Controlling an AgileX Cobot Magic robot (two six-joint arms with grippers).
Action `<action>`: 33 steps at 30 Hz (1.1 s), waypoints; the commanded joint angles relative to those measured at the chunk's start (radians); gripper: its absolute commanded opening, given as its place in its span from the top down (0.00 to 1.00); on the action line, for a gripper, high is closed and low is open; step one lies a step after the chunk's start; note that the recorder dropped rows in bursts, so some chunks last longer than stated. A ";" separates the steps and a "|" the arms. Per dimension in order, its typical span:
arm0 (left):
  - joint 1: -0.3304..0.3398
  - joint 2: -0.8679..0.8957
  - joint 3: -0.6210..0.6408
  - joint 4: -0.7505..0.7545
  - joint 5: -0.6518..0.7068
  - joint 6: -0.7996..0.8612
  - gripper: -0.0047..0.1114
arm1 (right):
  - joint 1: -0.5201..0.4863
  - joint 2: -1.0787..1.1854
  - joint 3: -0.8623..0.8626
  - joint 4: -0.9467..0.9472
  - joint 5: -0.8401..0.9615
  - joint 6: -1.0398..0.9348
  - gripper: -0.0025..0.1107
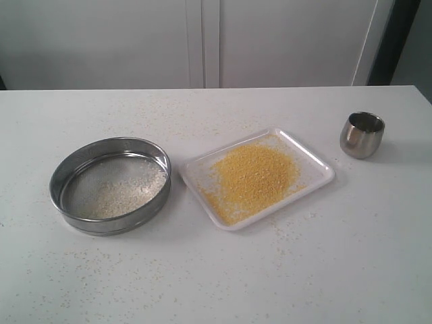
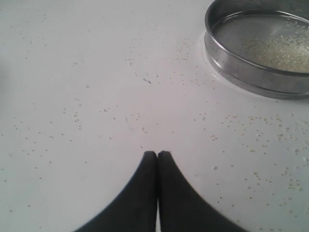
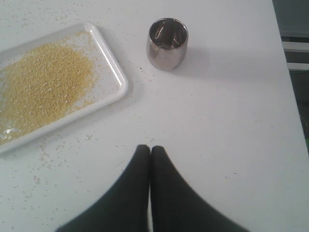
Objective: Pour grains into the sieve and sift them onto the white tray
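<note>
Sifting looks finished: fine golden-yellow grains (image 1: 253, 177) lie heaped on the flat rectangular white tray (image 1: 199, 174); paler whitish grains (image 1: 125, 192) remain in the wide round steel sieve (image 1: 108, 223) just beside it; left fingers (image 2: 140, 193) and right fingers (image 3: 137, 188) are closed, empty.

A matte white bench (image 1: 378, 270) fills most of the view under soft, even light, and its top is dusted with loose specks (image 1: 88, 266). Behind its far edge stands a wall of pale white panels (image 1: 101, 40) split by narrow vertical seams (image 1: 202, 40). At the far right, a slanted white strip (image 1: 368, 40) borders a dark band (image 1: 398, 40).
</note>
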 commanded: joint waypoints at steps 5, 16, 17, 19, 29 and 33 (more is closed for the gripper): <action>-0.038 -0.004 0.045 -0.001 -0.038 -0.001 0.96 | -0.009 -0.006 0.003 -0.004 -0.010 0.000 0.98; -0.049 -0.004 0.045 -0.001 -0.043 -0.001 0.96 | -0.009 -0.006 0.003 -0.004 -0.010 0.000 0.98; -0.049 -0.004 0.045 -0.001 -0.043 -0.001 0.96 | -0.009 -0.006 0.003 -0.004 -0.010 0.000 0.98; -0.049 -0.004 0.045 -0.001 -0.043 -0.001 0.96 | -0.009 -0.006 0.003 -0.004 -0.010 0.000 0.98; -0.050 -0.004 0.045 -0.001 -0.043 0.026 0.96 | -0.009 -0.006 0.003 -0.004 -0.010 0.000 0.98; -0.050 -0.004 0.045 -0.001 -0.043 0.033 0.96 | -0.009 -0.006 0.003 -0.004 -0.010 0.000 0.98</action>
